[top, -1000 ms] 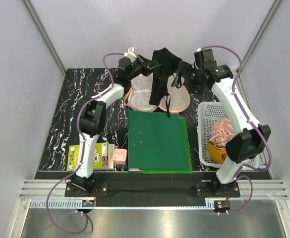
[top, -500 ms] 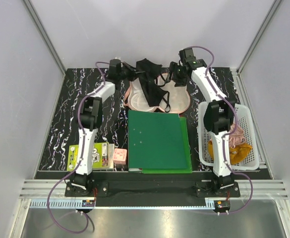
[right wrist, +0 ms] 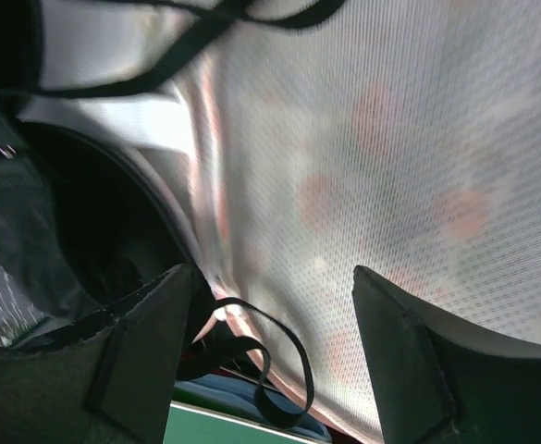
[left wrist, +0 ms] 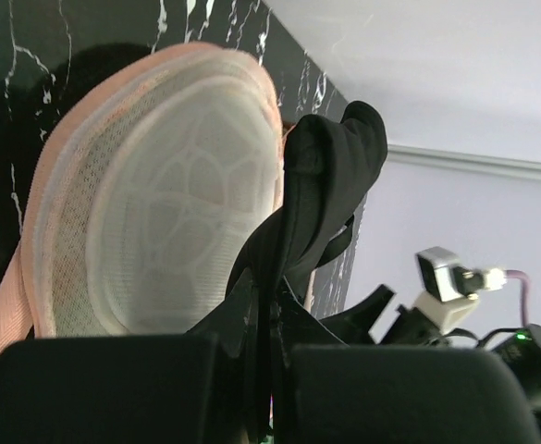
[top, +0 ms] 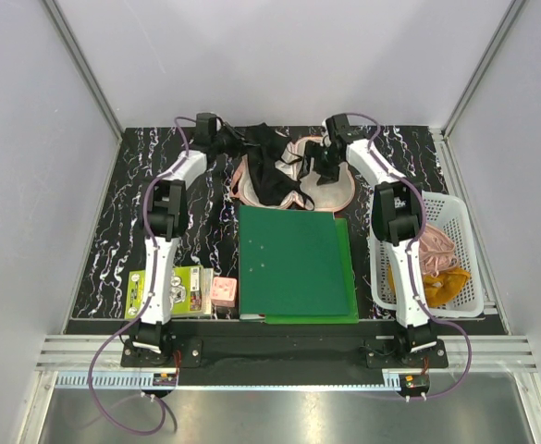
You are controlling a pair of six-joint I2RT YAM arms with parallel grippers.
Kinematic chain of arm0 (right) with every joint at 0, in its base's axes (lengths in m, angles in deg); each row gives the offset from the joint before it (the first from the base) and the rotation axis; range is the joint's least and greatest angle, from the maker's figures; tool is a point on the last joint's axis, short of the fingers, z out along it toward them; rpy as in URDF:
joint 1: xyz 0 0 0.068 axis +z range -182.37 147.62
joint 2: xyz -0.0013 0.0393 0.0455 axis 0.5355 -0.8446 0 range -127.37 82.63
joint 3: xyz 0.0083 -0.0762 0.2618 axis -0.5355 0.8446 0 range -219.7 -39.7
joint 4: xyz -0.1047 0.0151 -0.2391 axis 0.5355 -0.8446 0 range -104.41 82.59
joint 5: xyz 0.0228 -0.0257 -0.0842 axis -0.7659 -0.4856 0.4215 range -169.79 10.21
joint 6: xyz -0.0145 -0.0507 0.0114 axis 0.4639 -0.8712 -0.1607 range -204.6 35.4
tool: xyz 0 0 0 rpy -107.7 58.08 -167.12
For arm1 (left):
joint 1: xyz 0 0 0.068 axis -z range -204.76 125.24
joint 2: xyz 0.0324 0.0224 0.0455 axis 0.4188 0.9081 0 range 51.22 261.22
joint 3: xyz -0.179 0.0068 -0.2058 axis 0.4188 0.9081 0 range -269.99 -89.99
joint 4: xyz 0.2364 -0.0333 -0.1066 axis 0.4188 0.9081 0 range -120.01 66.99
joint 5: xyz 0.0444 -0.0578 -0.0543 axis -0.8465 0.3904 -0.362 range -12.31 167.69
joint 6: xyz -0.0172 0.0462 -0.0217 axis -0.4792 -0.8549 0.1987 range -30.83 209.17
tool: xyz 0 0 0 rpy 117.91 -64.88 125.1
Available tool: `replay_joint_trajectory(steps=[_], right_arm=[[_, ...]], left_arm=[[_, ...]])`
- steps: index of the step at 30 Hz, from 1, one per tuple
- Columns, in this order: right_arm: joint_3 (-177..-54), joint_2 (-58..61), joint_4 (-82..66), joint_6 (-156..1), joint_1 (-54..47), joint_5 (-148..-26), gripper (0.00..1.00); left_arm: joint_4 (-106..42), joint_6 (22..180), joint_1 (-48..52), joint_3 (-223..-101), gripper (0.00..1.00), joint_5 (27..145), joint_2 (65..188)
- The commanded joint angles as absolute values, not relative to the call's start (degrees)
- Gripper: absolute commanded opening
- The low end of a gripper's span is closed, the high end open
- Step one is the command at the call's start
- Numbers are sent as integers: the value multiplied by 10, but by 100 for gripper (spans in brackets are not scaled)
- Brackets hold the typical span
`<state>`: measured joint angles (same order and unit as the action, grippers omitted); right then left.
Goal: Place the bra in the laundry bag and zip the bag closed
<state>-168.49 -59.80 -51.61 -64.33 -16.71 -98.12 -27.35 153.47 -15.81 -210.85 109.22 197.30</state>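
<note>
My left gripper (top: 232, 141): pinched shut on a fold of the bra (top: 268, 166). In the left wrist view the black cloth (left wrist: 330, 171) rises straight out from between my closed fingers (left wrist: 113, 388).

My right gripper (top: 324, 169): jaws spread wide with nothing clamped, hanging low over the right cup of the laundry bag (top: 340, 191).

Bra: at the far middle of the table (top: 131, 213), draped over the bag's left cup and its middle. The upper end is lifted in my left grip and the lower end lies by the bag's near rim.

Laundry bag: lying open with its two pale cups facing up, just beyond the green board (top: 293, 264). From my left wrist I see one mesh cup with its peach rim (left wrist: 159, 213) right beside the bra.

Strap loop (right wrist: 268, 365): a thin black loop on the mesh lining (right wrist: 372, 139), lying between my right fingers (right wrist: 145, 342). It runs close to one finger, and I cannot tell whether it touches.

Green board: flat at mid-table, with its far edge against the bag's near rim.

White basket (top: 455, 208): at the right edge of the table, holding a pink cloth (top: 436, 248) and a mustard cloth (top: 446, 285).
</note>
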Motion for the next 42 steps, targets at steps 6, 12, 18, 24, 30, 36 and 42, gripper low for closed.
replay_joint_trajectory(steps=[6, 12, 18, 24, 30, 36, 42], right_arm=[[-1540, -506, -422, -662, -159, -1042, 77], [-1461, -435, -362, -669, -159, -1016, 79], [-1435, -404, -358, -661, -159, -1033, 81], [-1396, -393, -346, -682, -159, -1085, 83], [-1395, -413, -336, -686, -159, -1137, 84], [-1408, -434, -325, -673, -159, -1153, 82], [-1426, -460, -318, -657, -151, -1165, 71]], left_arm=[[-286, 1523, -141, -2138, 1, 1111, 2005], [-283, 1531, -135, -2156, 11, 1100, 2024], [-200, 1485, -136, -2181, 45, 1075, 2019], [-159, 1438, -137, -2209, 53, 1057, 1992], [-123, 1384, -138, -2166, 54, 1044, 1952], [-121, 1344, -133, -2099, 52, 1045, 1922], [-118, 1349, -130, -2141, 31, 1059, 1955]])
